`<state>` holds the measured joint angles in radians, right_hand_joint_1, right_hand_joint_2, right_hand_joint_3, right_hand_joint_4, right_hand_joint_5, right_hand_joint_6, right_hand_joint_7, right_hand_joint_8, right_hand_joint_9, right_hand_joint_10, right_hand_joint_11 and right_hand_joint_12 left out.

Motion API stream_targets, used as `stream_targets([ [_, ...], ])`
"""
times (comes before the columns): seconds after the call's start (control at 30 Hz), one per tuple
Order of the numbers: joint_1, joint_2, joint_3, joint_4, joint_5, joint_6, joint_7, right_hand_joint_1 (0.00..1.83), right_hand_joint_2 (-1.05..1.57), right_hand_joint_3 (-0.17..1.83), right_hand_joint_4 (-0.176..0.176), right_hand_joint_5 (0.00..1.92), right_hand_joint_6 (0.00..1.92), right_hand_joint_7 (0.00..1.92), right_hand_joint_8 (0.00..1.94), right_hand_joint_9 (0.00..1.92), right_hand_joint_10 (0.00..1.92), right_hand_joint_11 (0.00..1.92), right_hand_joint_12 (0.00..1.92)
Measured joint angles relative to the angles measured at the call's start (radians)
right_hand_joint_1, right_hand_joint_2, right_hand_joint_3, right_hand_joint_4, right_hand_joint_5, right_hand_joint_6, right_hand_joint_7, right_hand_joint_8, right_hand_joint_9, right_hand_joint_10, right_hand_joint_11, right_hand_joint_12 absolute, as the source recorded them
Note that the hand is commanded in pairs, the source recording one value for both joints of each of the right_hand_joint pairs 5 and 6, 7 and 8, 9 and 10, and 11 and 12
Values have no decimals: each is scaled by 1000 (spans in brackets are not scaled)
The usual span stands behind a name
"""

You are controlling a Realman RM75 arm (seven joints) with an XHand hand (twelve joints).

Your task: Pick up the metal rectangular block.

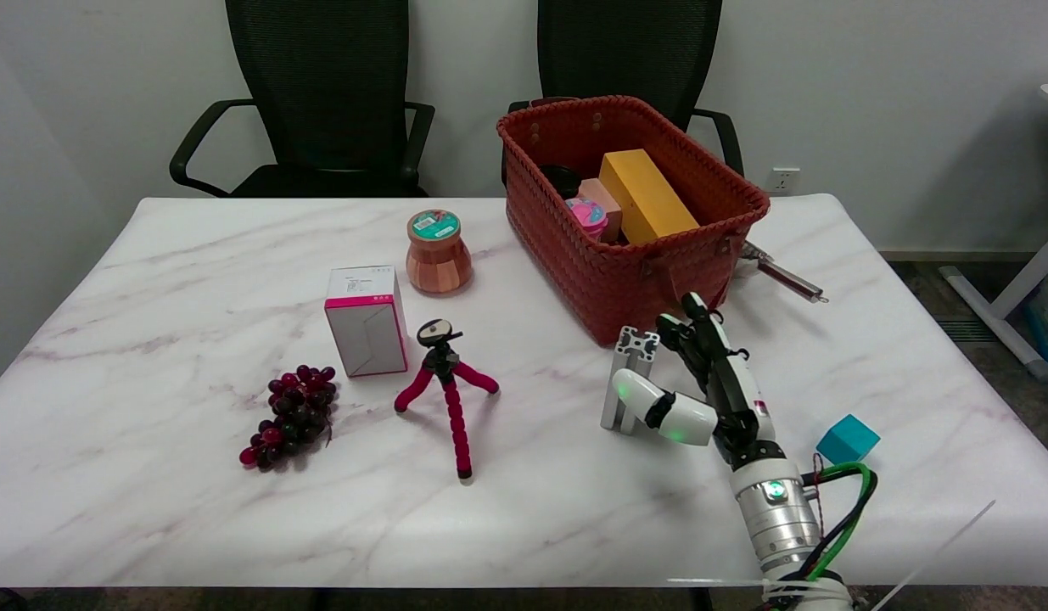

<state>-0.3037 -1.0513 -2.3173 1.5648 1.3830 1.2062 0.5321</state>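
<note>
Right, I've got my right hand (689,382) open around the metal rectangular block (630,378), thumb on its near face, fingers at its top; the grip isn't closed yet. It stands upright on the desk (193,475) beside the red basket (625,280). Next: squeeze, lift straight up.

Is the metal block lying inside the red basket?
No, the metal block stands on the table in front of the red basket, at the right hand.

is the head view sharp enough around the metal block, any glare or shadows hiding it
Head view: even, soft lighting, no strong glare; the metal block is fairly sharp, standing upright with a faint shadow. The right hand covers part of its right side, so whether fingers touch it is unclear.
</note>
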Motion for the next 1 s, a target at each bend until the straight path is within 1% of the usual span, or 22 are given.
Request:
stream_targets([
  [0.43, -33, -24, -8, 4, -35, 61, -46, 1025, 474, 643, 0, 98, 98, 439, 439, 303, 303, 0, 0],
  [1.0, -46, -37, -26, -6, -45, 80, -60, 1026, 482, 667, 0, 157, 157, 475, 475, 315, 315, 0, 0],
])
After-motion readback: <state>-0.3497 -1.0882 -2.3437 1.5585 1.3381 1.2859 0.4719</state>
